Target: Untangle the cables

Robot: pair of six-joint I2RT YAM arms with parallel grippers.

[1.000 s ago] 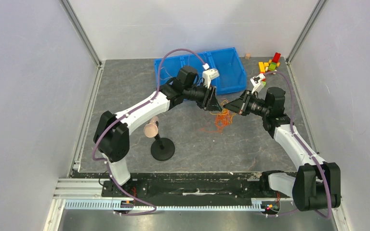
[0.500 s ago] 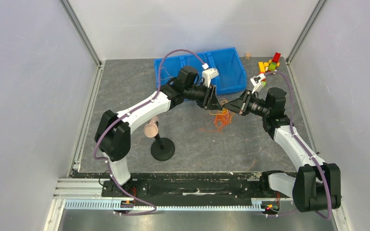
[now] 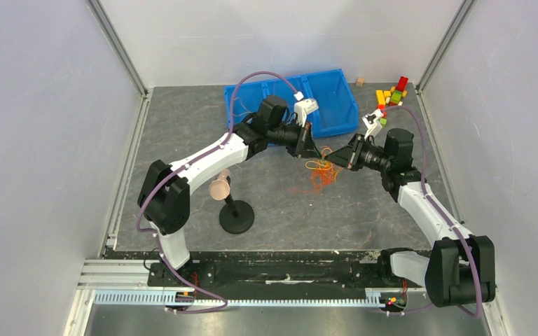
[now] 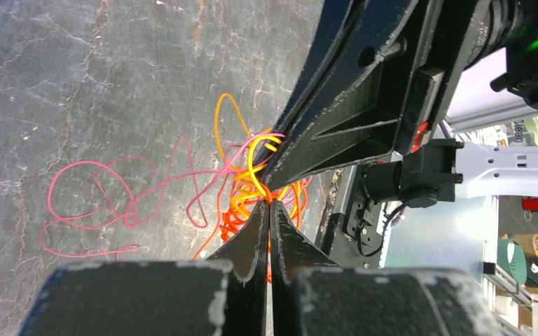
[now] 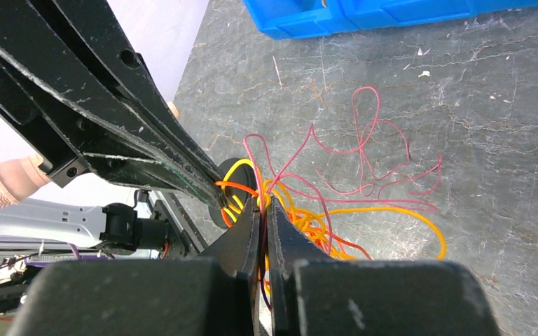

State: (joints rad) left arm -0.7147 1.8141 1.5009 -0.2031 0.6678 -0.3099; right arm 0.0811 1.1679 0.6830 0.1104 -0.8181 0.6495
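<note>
The cables [image 3: 319, 175] form a small orange, yellow and red-pink tangle hanging from the grippers above the grey table, mid-way between both arms. My left gripper [image 3: 316, 157] reaches in from the left; in the left wrist view it [image 4: 269, 203] is shut on an orange-yellow strand at the top of the clump [image 4: 235, 210]. My right gripper [image 3: 332, 162] comes in from the right, tip almost meeting the left one. Seen from the right wrist, it [image 5: 263, 204] is shut on a red-pink and a purple strand, the yellow-orange loops [image 5: 308, 225] hanging just beyond. Pink loops trail loose on the table.
A blue bin [image 3: 326, 105] stands right behind the grippers. Coloured blocks [image 3: 392, 93] and a small wooden cube [image 3: 359, 82] lie at the back right. A black stand with a tan head [image 3: 236, 213] sits front left of the tangle. Walls close in both sides.
My left gripper has closed on the strands at the tangle's top. The right gripper has stayed about where it was, still shut, and the clump has shifted slightly.
</note>
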